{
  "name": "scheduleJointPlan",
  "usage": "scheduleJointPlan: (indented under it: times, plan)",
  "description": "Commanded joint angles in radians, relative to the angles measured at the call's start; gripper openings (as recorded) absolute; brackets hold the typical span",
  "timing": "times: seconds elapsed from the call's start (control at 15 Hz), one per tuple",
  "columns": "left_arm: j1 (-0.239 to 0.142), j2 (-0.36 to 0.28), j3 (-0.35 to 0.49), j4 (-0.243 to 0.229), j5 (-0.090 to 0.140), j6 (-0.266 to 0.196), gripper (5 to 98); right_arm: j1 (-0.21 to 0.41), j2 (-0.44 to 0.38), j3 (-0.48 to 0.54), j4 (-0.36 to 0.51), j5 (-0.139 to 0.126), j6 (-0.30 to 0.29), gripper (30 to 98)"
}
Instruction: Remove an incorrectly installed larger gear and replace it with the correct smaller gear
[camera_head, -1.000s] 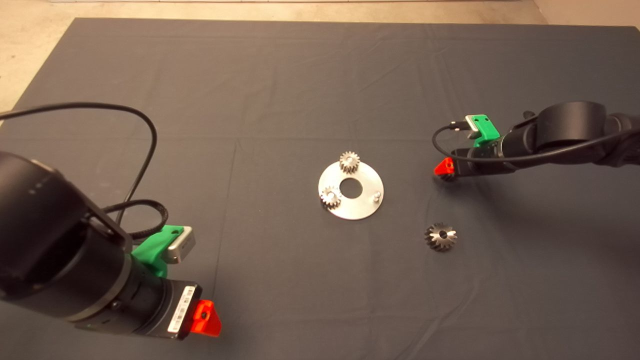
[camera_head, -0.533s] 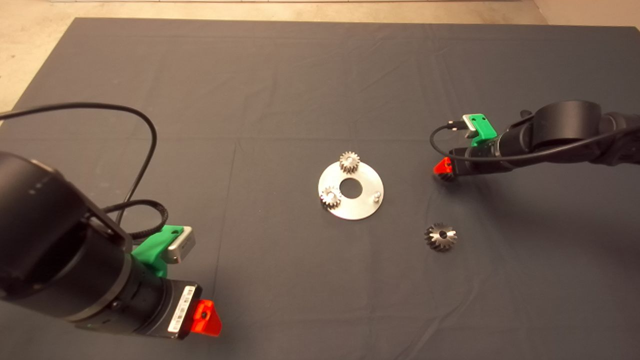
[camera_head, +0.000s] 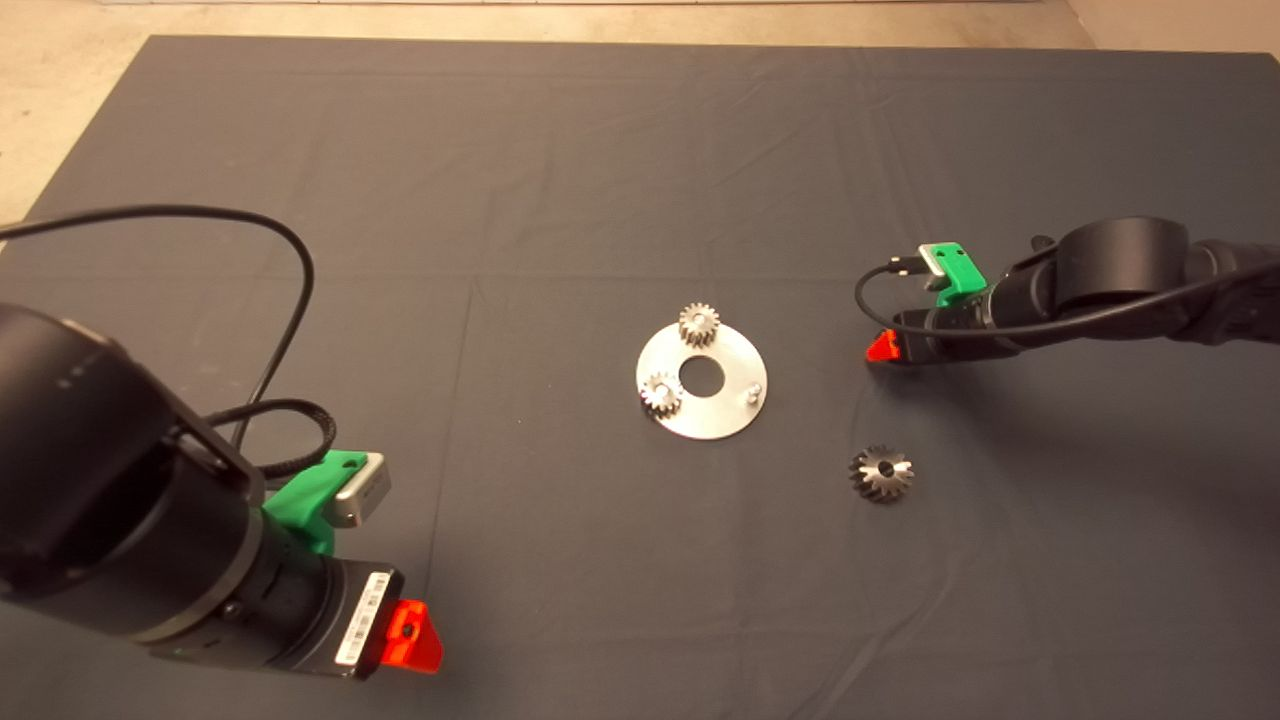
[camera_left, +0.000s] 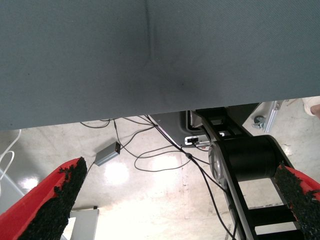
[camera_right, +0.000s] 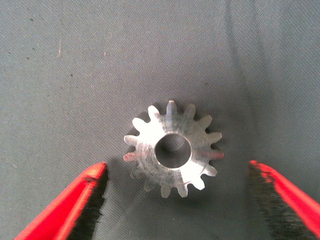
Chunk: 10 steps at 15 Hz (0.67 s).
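Beside the round plate (camera_head: 702, 380), on its right, the right gripper (camera_right: 175, 200) hangs low over the smaller gear (camera_right: 172, 149), fingers spread wide with the gear lying flat on the mat (camera_head: 600, 180) between them, untouched. The larger gear (camera_head: 881, 473) already lies off the plate, nearer than the gripper. The pickup seems to be in hand: next comes lowering and closing across the teeth. Bare mat surrounds the gear. The left gripper (camera_left: 175, 200) waits wide apart, well left of the plate
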Motion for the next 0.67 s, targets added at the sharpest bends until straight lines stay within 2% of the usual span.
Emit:
scheduleJointPlan:
  times: [0.0, 0.33, 0.6]
  plan:
    - [-0.007, -0.002, 0.014, -0.007, 0.006, -0.007, 97.6, 0.015, 0.0, 0.001, -0.029, 0.003, -0.006, 70.6]
    - [-0.007, -0.002, 0.014, -0.008, 0.006, -0.007, 97.6, 0.015, 0.0, -0.022, -0.029, 0.003, -0.018, 69.8]
    - [-0.007, -0.002, 0.014, -0.007, 0.006, -0.007, 97.5, 0.016, 0.002, -0.036, -0.029, 0.046, -0.036, 69.8]
